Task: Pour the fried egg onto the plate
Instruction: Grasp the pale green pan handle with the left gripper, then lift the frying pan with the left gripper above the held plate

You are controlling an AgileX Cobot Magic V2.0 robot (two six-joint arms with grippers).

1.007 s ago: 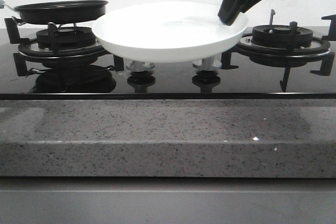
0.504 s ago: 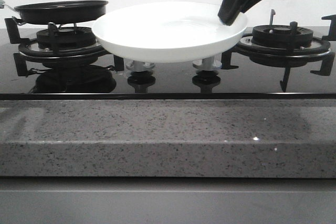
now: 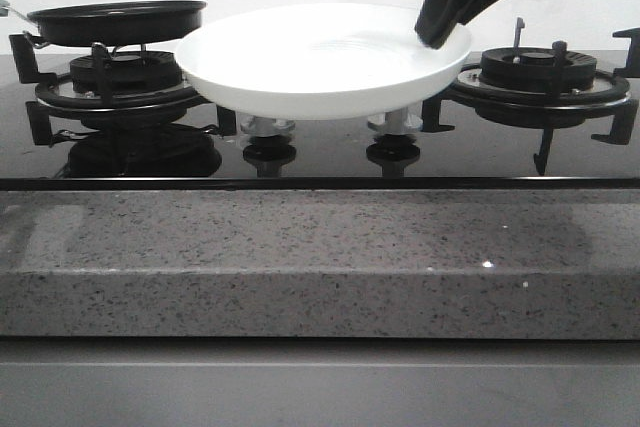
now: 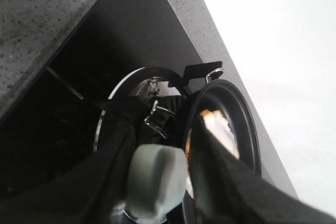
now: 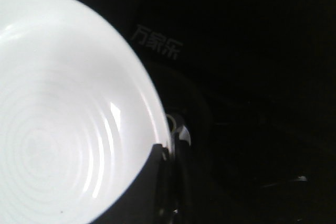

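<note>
The white plate [image 3: 320, 57] hangs level above the middle of the stove. My right gripper [image 3: 437, 35] is shut on its right rim. In the right wrist view one dark finger [image 5: 149, 182] lies over the plate's [image 5: 63, 103] inner edge, and the plate is bare. The black frying pan [image 3: 115, 19] sits on the left burner. In the left wrist view my left gripper [image 4: 160, 140] is shut on the pan's pale grey handle [image 4: 157, 179]. A pale patch with a brownish edge, seemingly the fried egg [image 4: 223, 129], shows in the pan [image 4: 247, 129], partly hidden by a finger.
The black glass stove [image 3: 320, 152] has a left burner grate [image 3: 110, 82], a right burner grate [image 3: 545, 77] and two knobs [image 3: 268, 142] under the plate. A grey speckled counter edge [image 3: 320, 257] runs along the front. A white wall stands behind.
</note>
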